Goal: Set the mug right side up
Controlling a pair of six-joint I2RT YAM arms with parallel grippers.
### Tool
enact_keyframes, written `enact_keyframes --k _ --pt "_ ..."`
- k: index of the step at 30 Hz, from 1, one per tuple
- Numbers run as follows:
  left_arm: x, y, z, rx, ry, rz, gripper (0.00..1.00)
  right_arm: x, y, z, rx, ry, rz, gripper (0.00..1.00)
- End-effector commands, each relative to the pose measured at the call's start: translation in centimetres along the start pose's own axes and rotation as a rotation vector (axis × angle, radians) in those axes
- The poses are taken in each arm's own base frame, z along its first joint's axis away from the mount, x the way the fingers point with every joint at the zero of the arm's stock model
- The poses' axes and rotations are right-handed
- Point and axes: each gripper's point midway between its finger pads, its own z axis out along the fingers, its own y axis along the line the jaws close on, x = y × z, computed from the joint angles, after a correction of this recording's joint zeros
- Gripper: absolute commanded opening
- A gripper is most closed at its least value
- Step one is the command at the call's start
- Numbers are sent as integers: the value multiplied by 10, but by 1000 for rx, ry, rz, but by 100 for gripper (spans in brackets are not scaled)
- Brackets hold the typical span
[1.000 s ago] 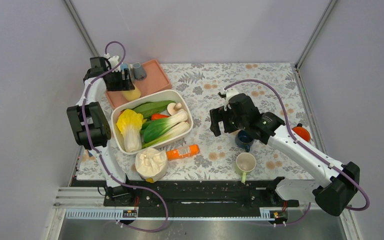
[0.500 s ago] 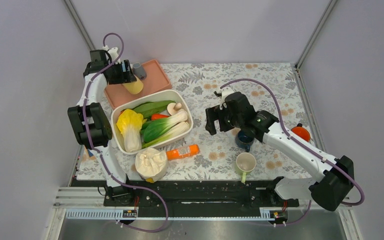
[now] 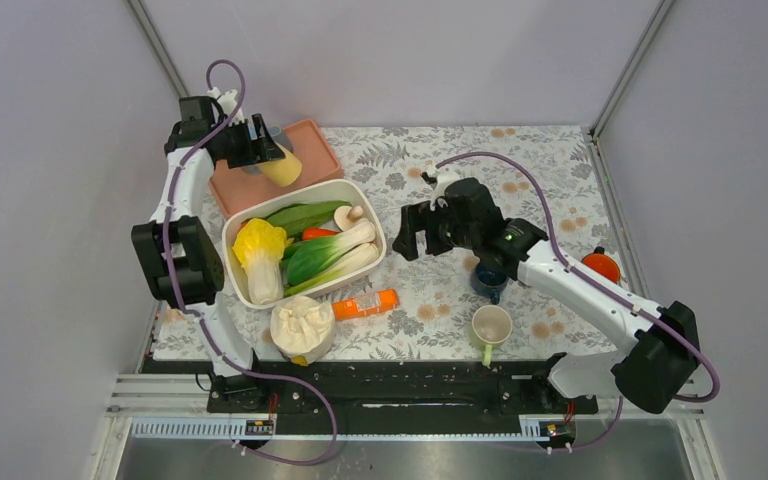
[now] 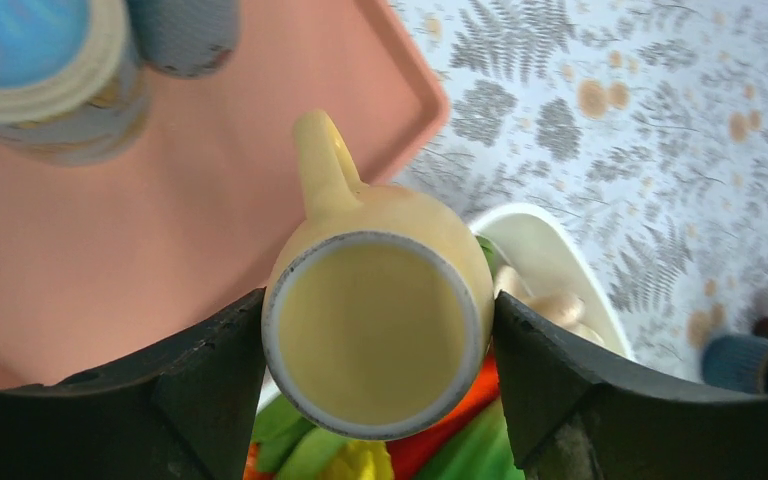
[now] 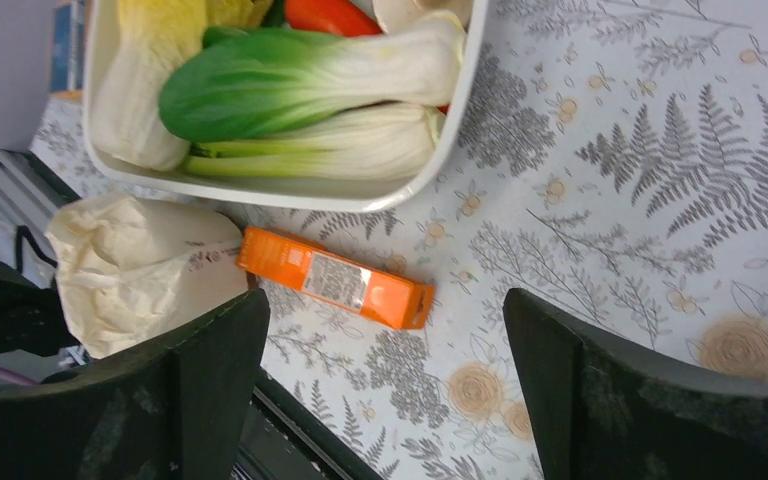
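Note:
My left gripper [image 3: 276,160] is shut on the yellow mug [image 3: 286,168] and holds it in the air, tilted, over the edge between the pink tray [image 3: 315,152] and the white tub [image 3: 362,197]. In the left wrist view the mug [image 4: 380,300] sits between my two fingers, one round pale-rimmed end toward the camera and its handle pointing away over the tray [image 4: 110,230]. I cannot tell whether that end is the mouth or the base. My right gripper [image 3: 412,236] is open and empty above the table, right of the tub; its wrist view [image 5: 385,390] shows tablecloth and part of the orange carton between the fingers.
The tub holds several vegetables. A grey cup [image 4: 185,35] and a blue-topped can [image 4: 40,70] stand on the tray. An orange carton [image 3: 365,303] and a pale bag [image 3: 302,328] lie near the front. A green mug [image 3: 491,325] and a dark blue mug [image 3: 488,280] stand at the front right.
My left gripper has lifted the yellow mug off the tray, moved it slightly right and tilted it. My right gripper has moved left toward the tub, still open.

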Motion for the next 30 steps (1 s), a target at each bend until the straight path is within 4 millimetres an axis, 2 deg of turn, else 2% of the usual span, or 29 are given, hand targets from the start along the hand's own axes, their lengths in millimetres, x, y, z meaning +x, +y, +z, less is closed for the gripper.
enact_keyframes --k 1,6,15,18,24,30 --pt "-31 -71 -49 175 -130 69 0 -31 29 10 -133 -111 56 96" --pt "0 -96 -57 254 -82 32 0 -42 48 26 -195 -149 69 96" --pt "26 -128 -70 365 -64 -24 0 -71 91 62 -402 -224 191 99" --pt "29 -136 -75 405 -61 -61 0 -74 102 74 -462 -250 196 99" --pt "37 -155 -88 501 -53 -133 0 -93 121 87 -581 -372 202 96" --pt "41 -163 -94 548 -56 -192 0 -105 138 99 -659 -400 221 90"
